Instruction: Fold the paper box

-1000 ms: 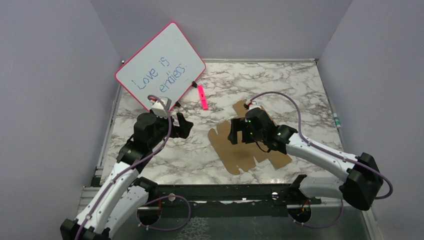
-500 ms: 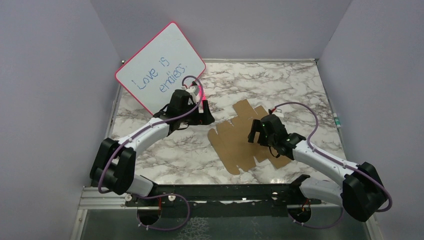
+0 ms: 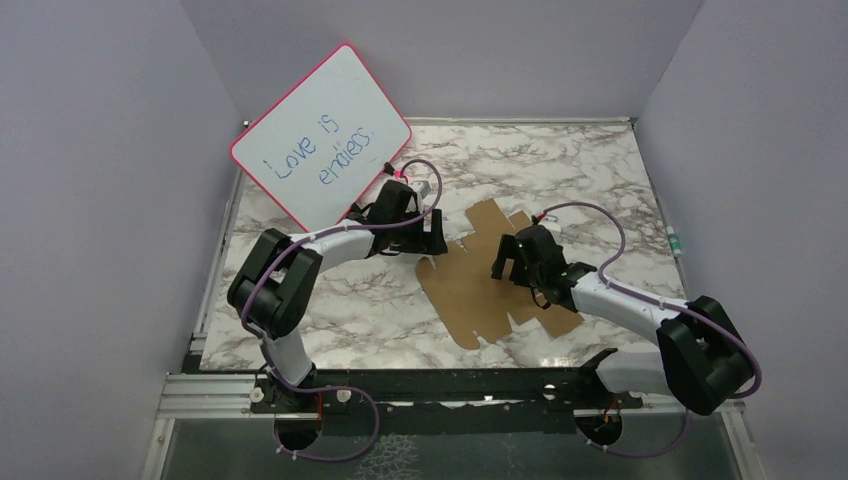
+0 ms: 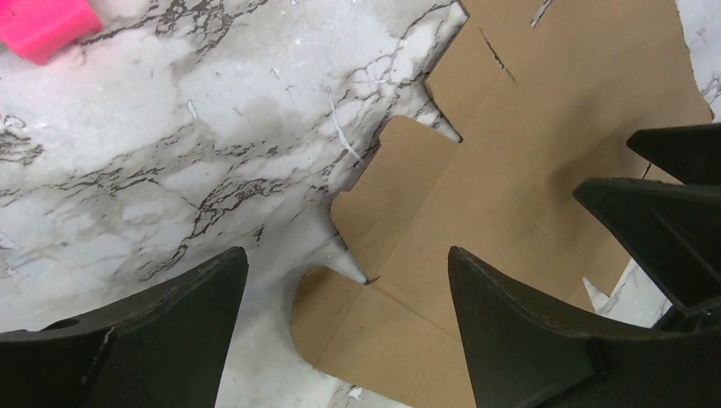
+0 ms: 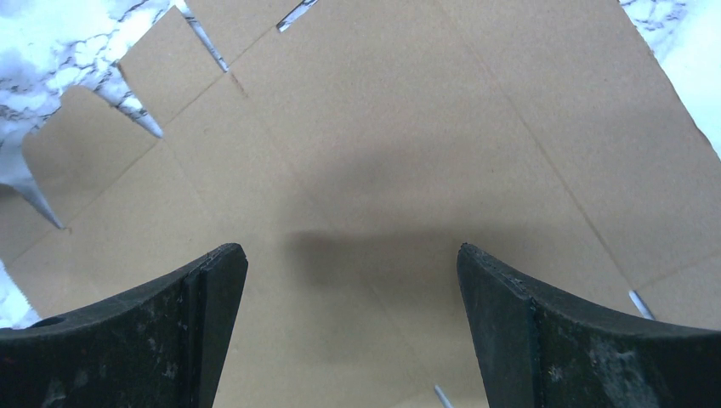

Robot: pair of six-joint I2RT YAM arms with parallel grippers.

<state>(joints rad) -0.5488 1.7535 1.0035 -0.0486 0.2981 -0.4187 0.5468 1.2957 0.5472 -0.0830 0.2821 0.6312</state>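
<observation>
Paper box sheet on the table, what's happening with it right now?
The paper box lies flat and unfolded on the marble table. The left gripper is over its left edge, fingers open on either side of a rounded tab. The right gripper is over the middle of the sheet, also open. Neither holds anything, and no flap is folded yet.

Up and left of the left gripper [image 4: 347,255] we see only a corner of a pink object [image 4: 42,25], cut by the frame. The paper box [image 4: 527,170] runs off the picture to that gripper's right and below it. Whether the right gripper [image 5: 350,251] touches the box with its fingertips, we cannot tell.
</observation>
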